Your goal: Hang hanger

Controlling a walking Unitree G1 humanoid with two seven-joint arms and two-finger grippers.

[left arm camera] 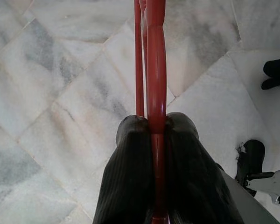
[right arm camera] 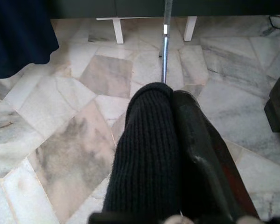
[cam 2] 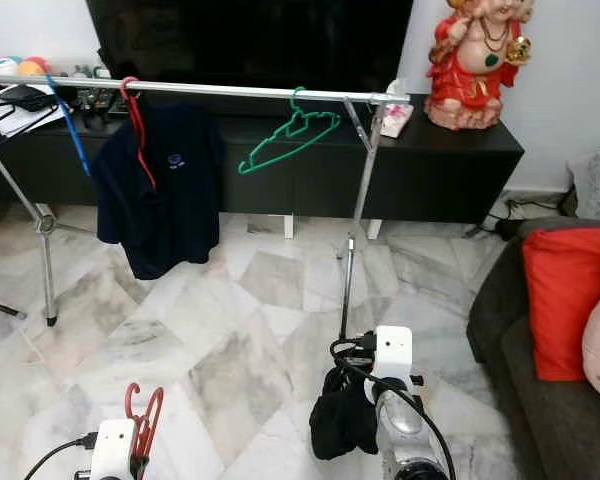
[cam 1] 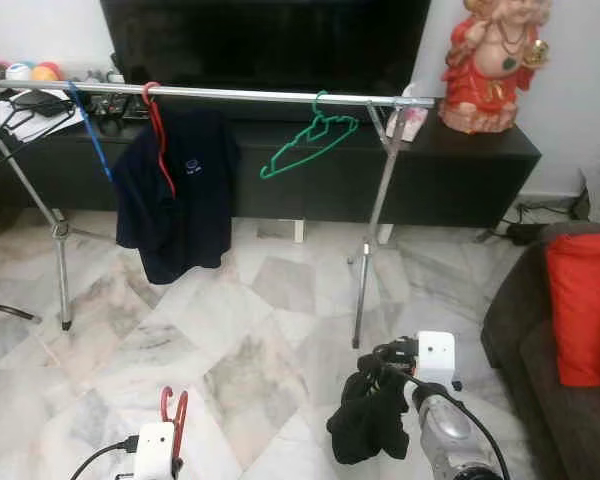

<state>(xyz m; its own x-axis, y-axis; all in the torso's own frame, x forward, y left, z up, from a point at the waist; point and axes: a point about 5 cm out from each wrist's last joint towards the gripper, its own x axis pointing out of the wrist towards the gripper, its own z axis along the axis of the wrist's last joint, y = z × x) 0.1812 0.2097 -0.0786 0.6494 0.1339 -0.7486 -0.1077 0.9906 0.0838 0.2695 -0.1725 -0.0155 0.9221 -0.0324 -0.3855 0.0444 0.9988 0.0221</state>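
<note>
The left hand (cam 1: 176, 425) is low at the robot's left, its two black fingers (left arm camera: 130, 177) closed tight on a red plastic hanger (left arm camera: 151, 70); the hanger's hook rises above the hand over the marble floor (cam 1: 250, 340), well short of the rail. The right hand (cam 1: 385, 385) is low at the robot's right, its fingers clamped on a black knitted garment (cam 1: 365, 425) that hangs bunched below it; in the right wrist view the ribbed knit covers one finger.

Ahead stands a silver clothes rail (cam 1: 270, 96) on crossed metal legs; a navy polo shirt (cam 1: 175, 195) hangs from it on another red hanger (cam 1: 158, 125), with a small white chest logo too small to read; a bare green hanger (cam 1: 310, 145) hangs tilted near the rail's right end; a blue hanger (cam 1: 88, 130) hangs toward the left end.

Behind the rail a dark television (cam 1: 265, 40) sits on a long black surface (cam 1: 470, 150); a red and cream figurine (cam 1: 492, 60) stands at its right end; coloured balls (cam 1: 30, 71) lie at its left end.

At the right, a red cushion (cam 1: 585, 300) rests on a dark sofa (cam 1: 530, 360).
</note>
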